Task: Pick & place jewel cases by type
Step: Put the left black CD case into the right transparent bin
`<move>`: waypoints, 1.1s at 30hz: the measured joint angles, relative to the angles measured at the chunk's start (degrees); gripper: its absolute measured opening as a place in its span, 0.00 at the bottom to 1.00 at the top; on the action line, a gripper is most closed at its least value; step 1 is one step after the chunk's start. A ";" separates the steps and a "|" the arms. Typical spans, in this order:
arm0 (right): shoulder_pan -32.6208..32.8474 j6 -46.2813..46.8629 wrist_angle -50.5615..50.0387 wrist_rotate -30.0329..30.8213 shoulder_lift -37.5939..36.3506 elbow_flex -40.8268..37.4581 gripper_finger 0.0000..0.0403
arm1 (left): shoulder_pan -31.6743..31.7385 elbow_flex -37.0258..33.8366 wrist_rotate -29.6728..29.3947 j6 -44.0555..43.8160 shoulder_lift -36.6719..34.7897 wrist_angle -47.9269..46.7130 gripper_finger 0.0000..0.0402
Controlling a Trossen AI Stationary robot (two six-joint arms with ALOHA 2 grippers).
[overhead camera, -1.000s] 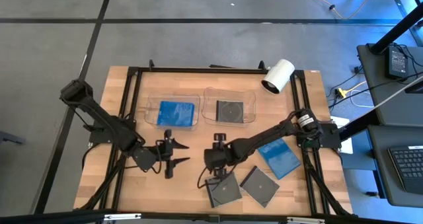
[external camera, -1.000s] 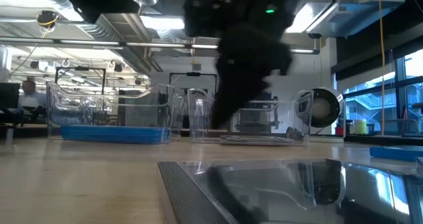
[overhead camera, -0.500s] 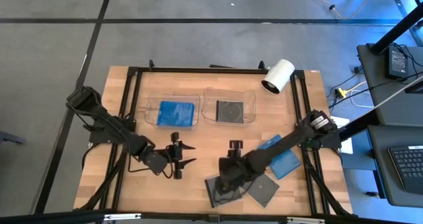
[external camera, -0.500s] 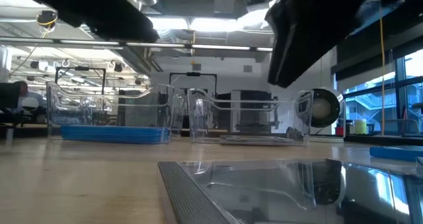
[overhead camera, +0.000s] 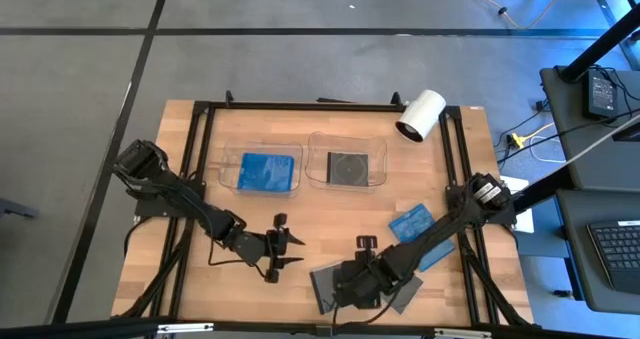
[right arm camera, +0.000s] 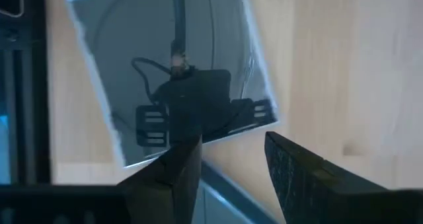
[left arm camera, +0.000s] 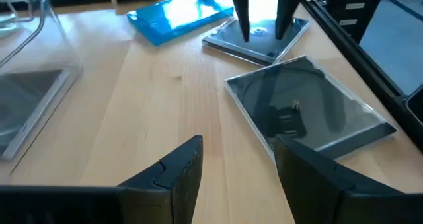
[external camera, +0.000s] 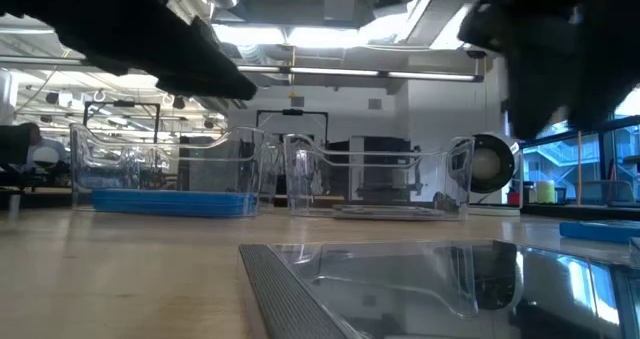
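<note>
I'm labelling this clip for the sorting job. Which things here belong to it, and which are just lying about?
Belong to the job:
- blue jewel case in the left clear tray
- dark jewel case in the right clear tray
- loose blue case
- two dark cases near the front edge, under the open right gripper
- open left gripper, nearby

Lying about:
- white cylinder at the back

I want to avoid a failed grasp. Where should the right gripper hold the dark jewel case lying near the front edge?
Probably by one free edge: the dark jewel case lies flat on the table, so the open right gripper should come from above, one finger sliding under that edge.
</note>
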 joint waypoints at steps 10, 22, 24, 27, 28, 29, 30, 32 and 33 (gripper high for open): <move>5.96 12.99 0.84 -0.06 0.00 0.00 0.42 | 2.14 0.90 5.51 -0.30 3.13 0.51 0.45; 9.23 16.66 2.94 4.57 0.02 0.00 0.54 | 2.13 0.89 1.38 -0.24 3.11 0.56 0.46; 9.23 16.41 4.24 4.78 0.02 0.00 0.59 | 2.13 0.89 1.95 -0.22 3.11 0.56 0.46; 9.23 17.54 7.14 5.63 0.04 0.00 0.63 | 2.13 0.89 1.63 -0.22 3.11 0.55 0.47; 9.23 17.55 7.61 5.65 0.04 0.00 0.64 | 2.13 0.90 1.60 -0.22 3.11 0.54 0.47; 9.23 17.54 7.86 5.65 0.04 0.00 0.65 | 2.13 0.89 1.65 -0.21 3.11 0.54 0.47; 9.23 17.55 8.03 5.65 0.09 0.00 0.65 | 2.13 0.91 1.72 -0.18 3.11 0.54 0.47; 9.23 17.55 8.40 5.66 0.59 0.03 0.65 | 2.13 0.89 1.72 -0.23 3.11 0.54 0.47; 9.23 17.55 8.39 5.64 1.08 0.04 0.65 | 2.13 0.89 1.79 -0.26 3.11 0.54 0.47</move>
